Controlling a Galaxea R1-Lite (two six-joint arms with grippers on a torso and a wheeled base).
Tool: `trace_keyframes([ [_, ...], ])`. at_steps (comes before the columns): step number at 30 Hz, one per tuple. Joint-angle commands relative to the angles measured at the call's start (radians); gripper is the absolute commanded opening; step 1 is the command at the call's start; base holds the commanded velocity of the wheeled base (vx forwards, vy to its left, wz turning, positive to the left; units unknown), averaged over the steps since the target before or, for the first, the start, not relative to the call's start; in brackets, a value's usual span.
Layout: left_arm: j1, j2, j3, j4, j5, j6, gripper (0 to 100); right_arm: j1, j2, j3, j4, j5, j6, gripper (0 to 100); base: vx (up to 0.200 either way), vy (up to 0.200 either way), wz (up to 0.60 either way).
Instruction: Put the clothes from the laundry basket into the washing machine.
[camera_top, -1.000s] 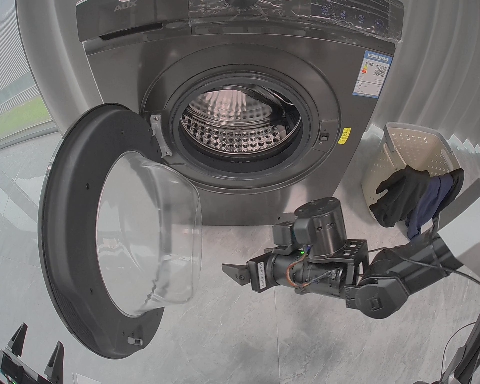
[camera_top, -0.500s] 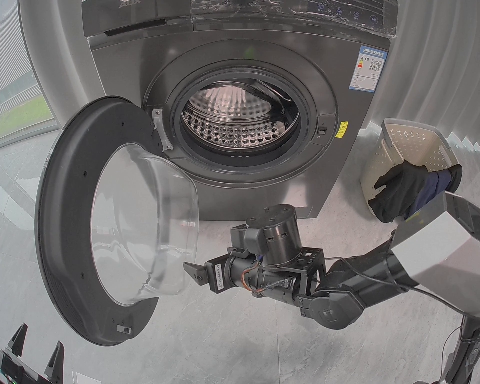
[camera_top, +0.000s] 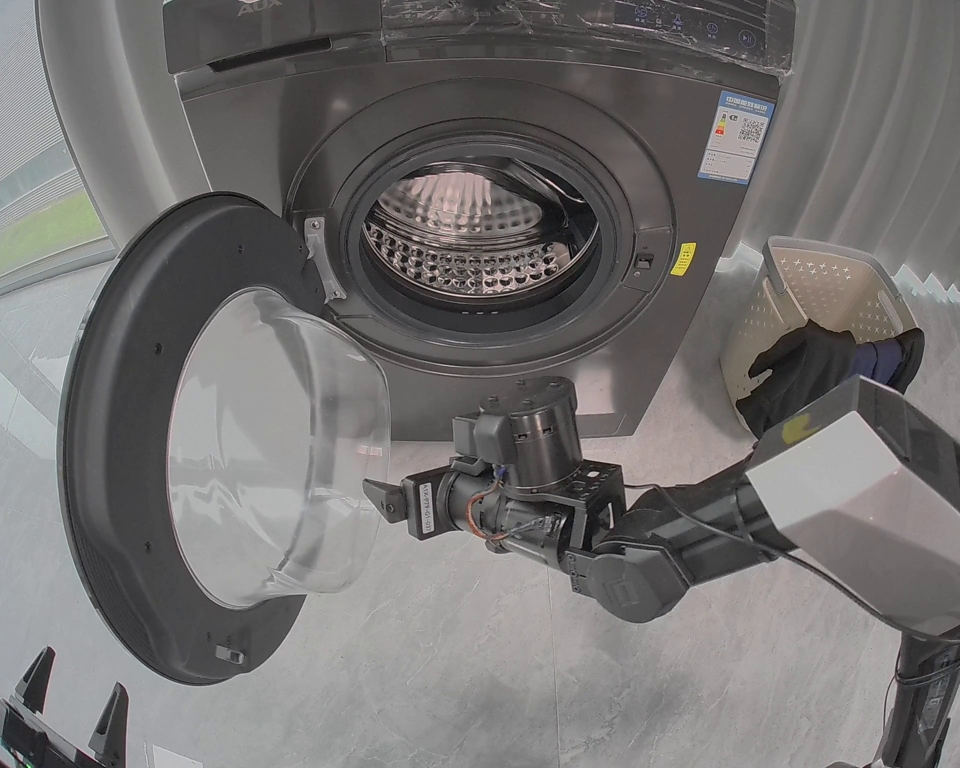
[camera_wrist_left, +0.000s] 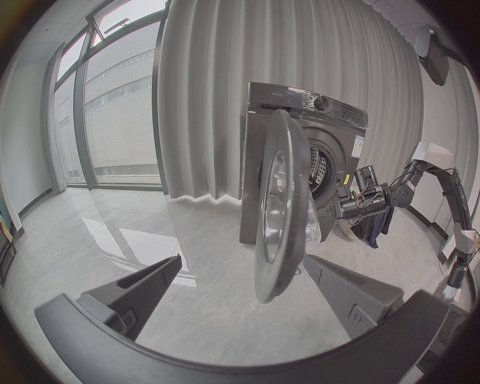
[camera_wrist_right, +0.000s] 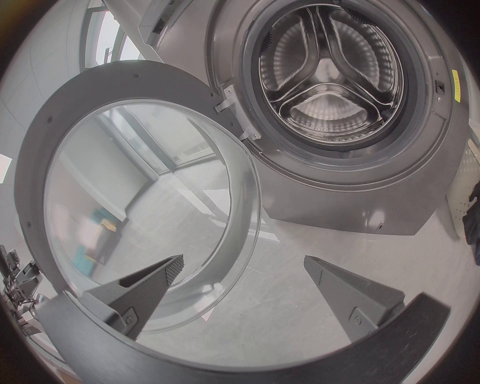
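So far nothing is loaded. The washing machine (camera_top: 250, 110) has its door (camera_top: 110, 400) swung wide, and I see no clothes in the drum (camera_top: 480, 240). The black garment (camera_top: 810, 370) and blue garment (camera_top: 880, 360) hang over the laundry basket (camera_top: 830, 280) rim beside the machine. My right gripper (camera_top: 385, 497), spread and holding nothing, sits by the door glass. My left gripper (camera_wrist_left: 241, 260) is spread too.
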Motion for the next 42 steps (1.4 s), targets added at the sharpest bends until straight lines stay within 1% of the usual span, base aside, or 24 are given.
trace_keyframes([
  [1, 0.000, -0.017, 0.016, 0.000, 0.001, 0.000, 100, 0.041, 0.085, -0.093, -0.010, 0.001, 0.000, 100, 0.000, 0.000, 0.00],
  [5, 0.000, -0.017, 0.016, 0.000, 0.001, 0.000, 100, 0.050, 0.096, -0.136, -0.010, 0.000, 0.003, 100, 0.000, 0.000, 0.00],
  [12, 0.000, -0.017, 0.016, 0.000, 0.001, 0.001, 100, 0.035, 0.090, -0.159, -0.005, 0.001, 0.002, 100, 0.000, 0.000, 0.00],
  [17, 0.000, -0.017, 0.016, 0.000, 0.001, 0.000, 100, 0.047, 0.111, -0.207, -0.001, 0.000, 0.000, 100, 0.000, 0.000, 0.00],
  [18, 0.000, -0.017, 0.016, 0.000, 0.001, 0.000, 100, 0.052, 0.142, -0.241, -0.001, -0.002, 0.000, 100, 0.000, 0.000, 0.00],
  [19, 0.000, -0.017, 0.016, 0.000, 0.001, 0.000, 100, 0.055, 0.156, -0.254, -0.001, -0.006, 0.000, 100, 0.000, 0.000, 0.00],
  [21, 0.000, -0.017, 0.016, 0.000, 0.001, 0.000, 100, 0.061, 0.177, -0.273, -0.008, -0.034, -0.003, 100, 0.000, 0.000, 0.00],
  [24, 0.000, -0.017, 0.016, 0.000, 0.001, 0.000, 100, 0.058, 0.159, -0.253, -0.004, -0.043, -0.003, 100, 0.000, 0.000, 0.00],
  [28, 0.000, -0.017, 0.016, 0.000, 0.001, 0.000, 100, 0.037, 0.032, -0.159, 0.001, -0.046, -0.007, 100, 0.000, 0.000, 0.00],
  [29, 0.000, -0.017, 0.016, 0.000, 0.001, 0.000, 100, 0.017, -0.039, -0.093, 0.001, -0.046, -0.009, 100, 0.000, 0.000, 0.00],
  [30, 0.000, -0.015, 0.016, 0.000, 0.001, 0.000, 100, 0.007, -0.073, -0.064, -0.001, -0.046, -0.012, 100, 0.000, 0.000, 0.00],
  [32, 0.000, -0.017, 0.016, 0.000, -0.001, 0.000, 100, -0.025, -0.221, 0.091, -0.011, -0.048, -0.047, 100, 0.000, 0.000, 0.00],
  [33, 0.000, -0.017, 0.016, 0.000, 0.001, 0.000, 100, -0.032, -0.261, 0.135, -0.014, -0.048, -0.057, 100, 0.000, 0.000, 0.00],
  [34, 0.000, -0.017, 0.016, 0.000, -0.001, 0.000, 100, -0.059, -0.366, 0.247, -0.014, -0.048, -0.075, 100, 0.000, 0.000, 0.00],
  [35, 0.000, -0.015, 0.016, 0.000, -0.001, 0.001, 100, -0.069, -0.410, 0.292, -0.016, -0.048, -0.081, 100, 0.000, 0.000, 0.00],
  [37, -0.002, -0.015, 0.016, 0.000, -0.001, 0.001, 100, -0.106, -0.574, 0.444, -0.014, -0.049, -0.095, 100, 0.000, 0.000, 0.00],
  [39, -0.002, -0.015, 0.016, 0.000, -0.001, 0.003, 100, -0.146, -0.711, 0.552, -0.013, -0.049, -0.101, 100, 0.000, 0.000, 0.00],
  [41, -0.002, -0.015, 0.016, 0.000, -0.001, 0.003, 100, -0.212, -0.855, 0.666, -0.008, -0.062, -0.109, 100, 0.000, 0.000, 0.00],
  [42, -0.002, -0.015, 0.016, 0.000, -0.001, 0.003, 100, -0.238, -0.903, 0.704, -0.008, -0.065, -0.119, 100, 0.000, 0.000, 0.00],
])
